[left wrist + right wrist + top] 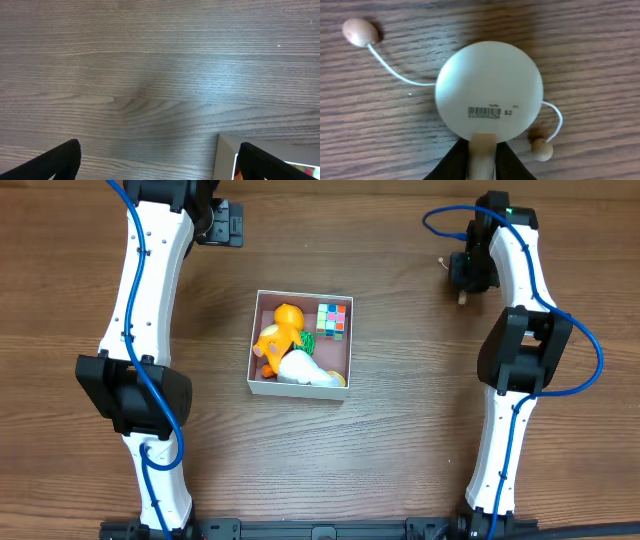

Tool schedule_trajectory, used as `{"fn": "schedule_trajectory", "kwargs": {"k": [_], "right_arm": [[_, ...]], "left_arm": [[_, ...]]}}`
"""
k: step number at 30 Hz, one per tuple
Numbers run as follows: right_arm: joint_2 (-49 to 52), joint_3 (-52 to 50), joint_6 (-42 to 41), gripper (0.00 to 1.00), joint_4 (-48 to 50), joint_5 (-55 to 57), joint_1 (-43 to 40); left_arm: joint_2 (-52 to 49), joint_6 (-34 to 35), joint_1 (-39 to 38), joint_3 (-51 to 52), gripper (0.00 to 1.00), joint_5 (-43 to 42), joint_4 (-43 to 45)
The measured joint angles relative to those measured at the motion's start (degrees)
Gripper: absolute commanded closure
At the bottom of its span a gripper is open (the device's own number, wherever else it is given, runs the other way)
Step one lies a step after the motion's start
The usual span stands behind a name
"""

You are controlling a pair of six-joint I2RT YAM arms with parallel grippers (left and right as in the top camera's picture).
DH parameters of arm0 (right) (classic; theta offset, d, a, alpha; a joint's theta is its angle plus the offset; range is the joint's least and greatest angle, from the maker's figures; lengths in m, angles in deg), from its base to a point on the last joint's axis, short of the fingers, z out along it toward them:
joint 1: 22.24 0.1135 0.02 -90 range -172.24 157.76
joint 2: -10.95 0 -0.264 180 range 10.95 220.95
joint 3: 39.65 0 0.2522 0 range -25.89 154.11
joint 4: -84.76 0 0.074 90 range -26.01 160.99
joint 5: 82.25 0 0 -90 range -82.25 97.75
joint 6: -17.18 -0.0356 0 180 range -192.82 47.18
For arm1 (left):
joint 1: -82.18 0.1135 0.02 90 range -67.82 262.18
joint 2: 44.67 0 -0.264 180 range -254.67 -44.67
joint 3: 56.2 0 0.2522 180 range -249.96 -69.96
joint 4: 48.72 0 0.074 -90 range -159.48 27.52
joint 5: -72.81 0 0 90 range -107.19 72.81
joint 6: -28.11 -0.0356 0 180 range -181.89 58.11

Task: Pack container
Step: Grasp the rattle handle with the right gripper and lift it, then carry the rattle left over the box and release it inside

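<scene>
On the wood table (400, 460), mid-field, sits 1 container (298, 391), the biggest item, white walls w/ reddish-brown floor. It's already part full: 1 orange toy (278, 332), 1 white toy (305, 370), 1 multicolour cube (332, 320), plus a bit of green between them that's too small to name.

Outside the box there's 1 pellet drum (489, 90), a pale disc w/ barcode sticker. It has 1 handle (483, 157), 2 strings and 2 beads, one far out (359, 31) and one by the handle (541, 149).

Right gripper (482, 152) looks pressed onto that handle from both sides. The drum's long axis runs in line w/ the fingers, disc ahead of the tips. Can't tell if it's off the table yet.

Key relation: the container lies well apart from the right gripper, toward the robot's left and nearer the base, so the carry prob goes that way.

Left gripper (160, 147) is spread wide w/ nothing between the fingers. It hangs over bare wood w/ a container corner at its cam's edge, so it's nearer the box but far from the drum
</scene>
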Motion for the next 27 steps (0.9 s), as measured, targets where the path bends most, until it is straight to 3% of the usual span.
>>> {"fn": "schedule_trajectory", "kwargs": {"k": [2, 11, 15, 22, 27], "right_arm": [[0.0, 0.0, -1.7, 0.90, 0.0, 0.2, 0.0], [0.0, 0.5, -3.9, 0.90, -0.6, -0.3, 0.5], [0.2, 8.9, -4.0, 0.87, -1.7, -0.3, 3.4], [0.2, 26.8, -4.1, 0.88, -7.3, -0.6, 15.6], [0.2, 28.7, -4.1, 0.88, -11.3, -1.5, 26.8]], "left_arm": [[0.0, 0.0, 0.0, 0.0, 0.00, 0.0, 0.0], [0.0, 0.0, 0.0, 0.0, 0.00, 0.0, 0.0], [0.0, 0.0, 0.0, 0.0, 0.00, 0.0, 0.0], [0.0, 0.0, 0.0, 0.0, 0.00, 0.0, 0.0], [0.0, 0.0, 0.0, 0.0, 0.00, 0.0, 0.0]]}}
